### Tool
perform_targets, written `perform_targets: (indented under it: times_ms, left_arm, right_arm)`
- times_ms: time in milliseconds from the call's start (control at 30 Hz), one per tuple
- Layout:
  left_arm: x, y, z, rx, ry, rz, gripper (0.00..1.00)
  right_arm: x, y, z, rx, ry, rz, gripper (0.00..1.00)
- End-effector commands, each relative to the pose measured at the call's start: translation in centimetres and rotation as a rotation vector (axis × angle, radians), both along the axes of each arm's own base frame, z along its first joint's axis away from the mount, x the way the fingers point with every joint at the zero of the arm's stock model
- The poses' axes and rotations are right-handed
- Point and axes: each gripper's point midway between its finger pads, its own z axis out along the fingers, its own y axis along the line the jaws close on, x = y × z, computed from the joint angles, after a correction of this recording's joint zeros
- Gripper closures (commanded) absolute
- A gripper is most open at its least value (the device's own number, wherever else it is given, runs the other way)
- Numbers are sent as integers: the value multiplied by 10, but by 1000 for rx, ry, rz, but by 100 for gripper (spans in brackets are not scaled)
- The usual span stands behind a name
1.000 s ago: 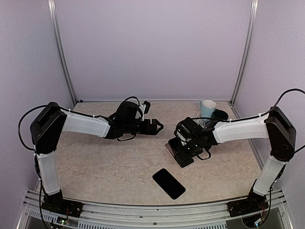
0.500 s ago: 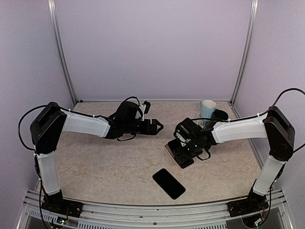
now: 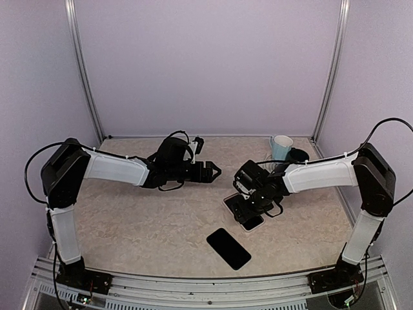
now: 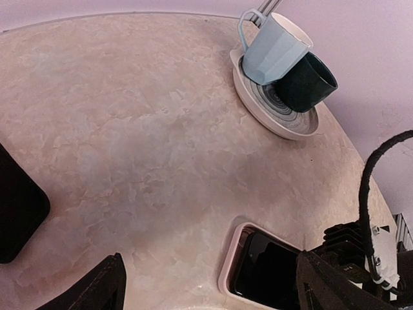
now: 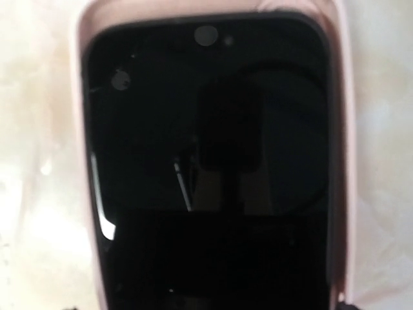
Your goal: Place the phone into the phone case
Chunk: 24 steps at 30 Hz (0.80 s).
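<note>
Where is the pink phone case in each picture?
Top external: pink phone case right of centre, under the right gripper.
Left wrist: bottom edge, right of centre.
Right wrist: fills the picture.
Shared landmark: the marbled table under it.

Nothing legible here
No lettering, brand or number is showing on the phone (image 5: 206, 161) or phone case (image 5: 340, 129).

Right hand (image 3: 245, 210) (over case (image 4: 224, 274)) seemingly shifted slightly left.

Mugs (image 3: 282, 145) far right, phone case (image 4: 226, 274) centre-right, loose black phone (image 3: 228, 248) front.
</note>
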Motion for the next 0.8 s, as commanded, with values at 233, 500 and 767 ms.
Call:
perform_targets:
  times_ms: [233,500,767]
  left_arm:
    - [-5,-3,-6,19,16,-32,10]
    - [-4,-3,-6,20,17,-34,10]
    - [-3,-3,-3,21,8,-34,10]
  right_arm:
    - [16,15,41,61,-56,35,18]
    - [16,12,34,58,-42,18,28]
    - [16,3,18,36,-7,3,30]
